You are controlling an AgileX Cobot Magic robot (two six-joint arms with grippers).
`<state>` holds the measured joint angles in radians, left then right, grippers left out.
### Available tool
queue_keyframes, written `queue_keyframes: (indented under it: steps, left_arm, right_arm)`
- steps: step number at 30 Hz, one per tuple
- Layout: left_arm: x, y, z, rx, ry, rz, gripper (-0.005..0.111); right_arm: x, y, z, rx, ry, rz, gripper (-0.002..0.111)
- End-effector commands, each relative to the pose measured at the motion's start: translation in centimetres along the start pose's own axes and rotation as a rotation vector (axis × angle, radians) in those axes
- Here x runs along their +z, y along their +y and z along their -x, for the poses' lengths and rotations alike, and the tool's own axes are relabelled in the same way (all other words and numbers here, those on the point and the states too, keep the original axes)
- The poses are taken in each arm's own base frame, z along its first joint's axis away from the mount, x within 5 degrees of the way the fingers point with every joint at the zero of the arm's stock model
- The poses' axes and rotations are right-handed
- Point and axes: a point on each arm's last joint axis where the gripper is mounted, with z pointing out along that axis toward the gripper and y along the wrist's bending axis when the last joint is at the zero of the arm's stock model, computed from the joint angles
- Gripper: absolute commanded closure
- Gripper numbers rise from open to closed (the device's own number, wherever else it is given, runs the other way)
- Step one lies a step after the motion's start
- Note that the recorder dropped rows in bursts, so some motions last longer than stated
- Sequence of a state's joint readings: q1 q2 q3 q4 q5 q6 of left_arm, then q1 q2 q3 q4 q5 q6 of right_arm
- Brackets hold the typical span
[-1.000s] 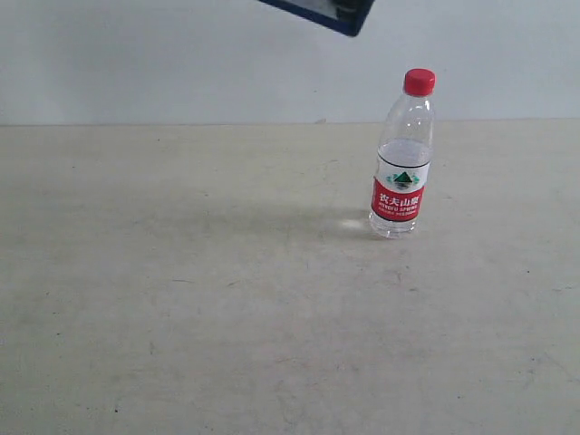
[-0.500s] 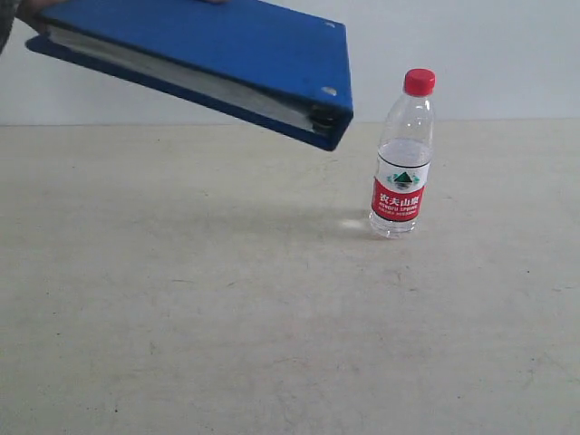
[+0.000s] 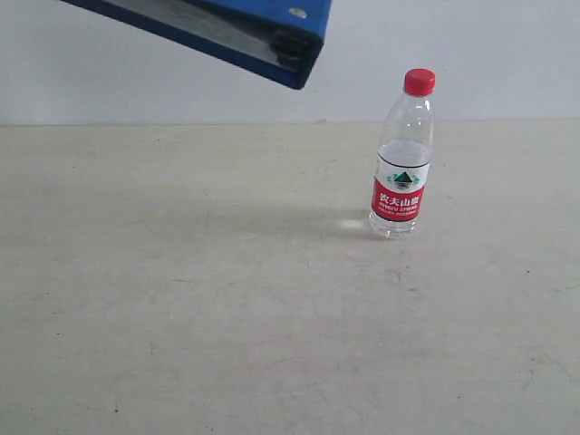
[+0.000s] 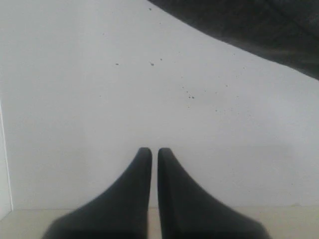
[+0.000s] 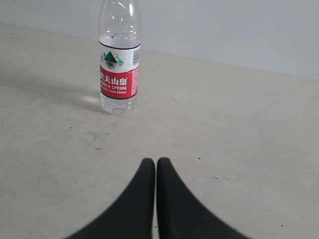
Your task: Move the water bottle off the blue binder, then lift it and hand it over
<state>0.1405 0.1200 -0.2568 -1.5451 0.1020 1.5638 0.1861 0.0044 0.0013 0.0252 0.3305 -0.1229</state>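
The water bottle (image 3: 402, 154), clear with a red cap and red-white-green label, stands upright on the beige table (image 3: 227, 308), right of centre. The right wrist view shows the water bottle (image 5: 119, 59) well ahead of my right gripper (image 5: 155, 162), which is shut and holds nothing. The blue binder (image 3: 227, 27) hangs tilted in the air at the top left of the exterior view, white pages showing at its edge; what holds it is out of frame. My left gripper (image 4: 150, 151) is shut and empty, facing a white wall. Neither gripper shows in the exterior view.
A white wall (image 3: 471, 45) rises behind the table's far edge. A dark shape (image 4: 259, 30) crosses one corner of the left wrist view.
The binder came down into view from the top half a second ago and has since risen and shifted left. The bottle has not moved.
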Motion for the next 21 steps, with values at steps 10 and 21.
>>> queue_keyframes:
  steps: [10,21]
  left_arm:
    - [-0.1,-0.5,-3.5,0.008,0.192,-0.048,0.102]
    - [-2.0,-0.6,-11.2,-0.226,0.555,0.018,0.102]
  right_arm:
    - [0.0,0.0,0.1,0.001,-0.012,-0.006,0.109]
    - [0.0,0.0,0.1,0.001,-0.012,-0.006,0.109]
